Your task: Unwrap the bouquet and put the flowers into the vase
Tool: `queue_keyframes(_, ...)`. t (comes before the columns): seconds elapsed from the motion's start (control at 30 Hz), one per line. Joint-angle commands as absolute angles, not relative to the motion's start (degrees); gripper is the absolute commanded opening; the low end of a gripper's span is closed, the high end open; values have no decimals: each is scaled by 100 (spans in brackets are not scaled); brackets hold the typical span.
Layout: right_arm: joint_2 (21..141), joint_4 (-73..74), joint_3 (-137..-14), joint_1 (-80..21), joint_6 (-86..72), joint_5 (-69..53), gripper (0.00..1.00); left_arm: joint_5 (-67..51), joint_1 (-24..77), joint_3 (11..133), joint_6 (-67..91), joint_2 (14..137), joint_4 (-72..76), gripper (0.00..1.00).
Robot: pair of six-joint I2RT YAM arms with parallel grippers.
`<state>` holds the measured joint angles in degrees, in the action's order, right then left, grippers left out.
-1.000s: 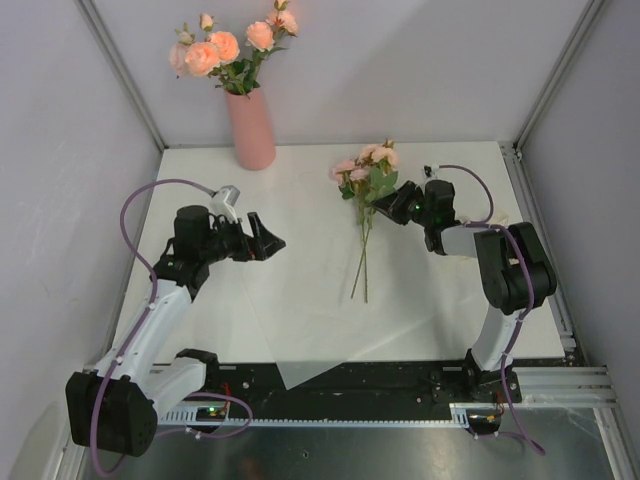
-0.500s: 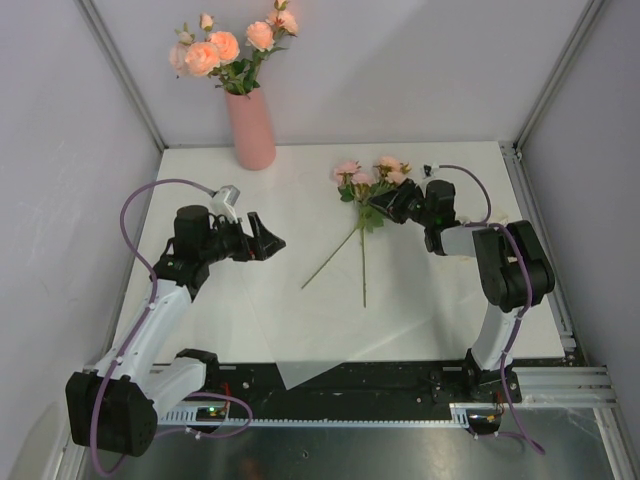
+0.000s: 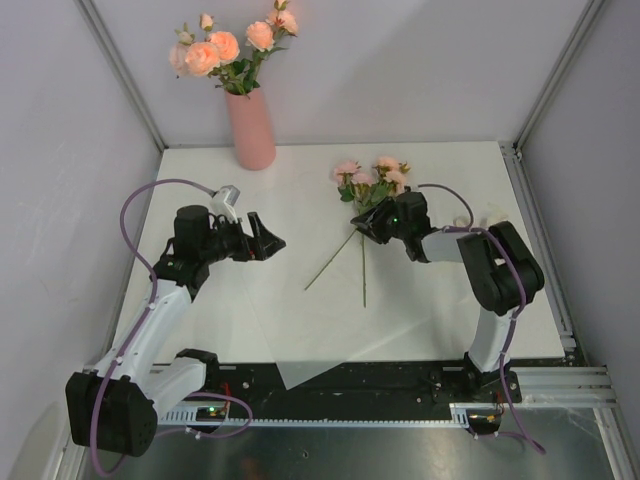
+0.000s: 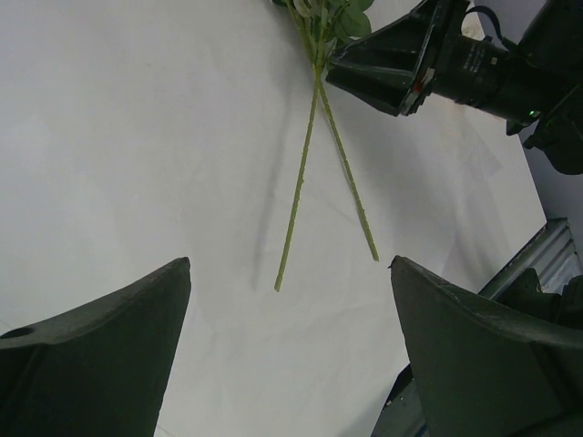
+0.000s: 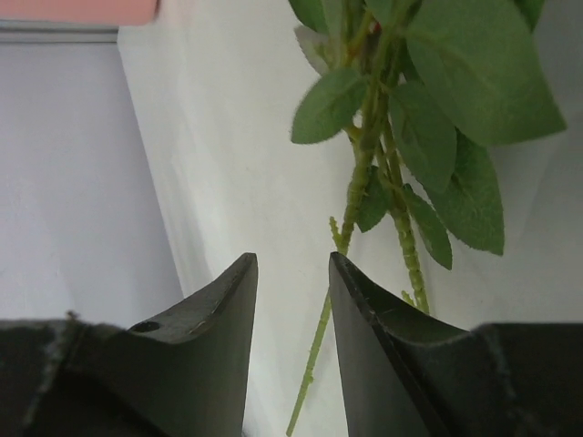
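The salmon-pink vase (image 3: 252, 130) stands at the back left with several pink roses (image 3: 225, 47) in it. No wrapped bouquet is in view. Two loose flowers (image 3: 368, 176) lie on the table, and their thin green stems (image 4: 301, 182) cross and splay toward me. My right gripper (image 3: 362, 222) hovers low at the leafy upper stems (image 5: 364, 173). Its fingers are open with one stem showing in the gap between them, and the other passes just beside its right finger (image 5: 373, 319). My left gripper (image 3: 272, 238) hangs wide open and empty to the left, facing the stem ends (image 4: 278, 284).
A translucent sheet of paper (image 3: 320, 345) lies flat on the white table, one corner over the front edge. Grey walls and metal frame posts close in the table. The right arm's elbow (image 3: 510, 265) is near the right edge.
My right gripper opened and let go of the flowers, then slid left and down along them. The two stems fell apart into a cross. The left arm has not moved.
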<state>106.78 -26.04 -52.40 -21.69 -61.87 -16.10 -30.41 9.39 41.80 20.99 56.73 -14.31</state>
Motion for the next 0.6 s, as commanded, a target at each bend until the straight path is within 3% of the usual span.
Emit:
queue_keyframes(0.0,10943,-2740,-5342,-2332,-6761,-1036,43,-3127,970,4397,2061,5524,-1337,95)
queue_keyframes(0.27,10928,-2208,-5400,-2498,-6902,-342,45,-3109,970,4399,2065,5485,-1341,95)
queue_keyframes(0.57,11365,-3078,-5414,-2492,-7152,-533,43,-3127,977,4399,2028,5503,-1338,95)
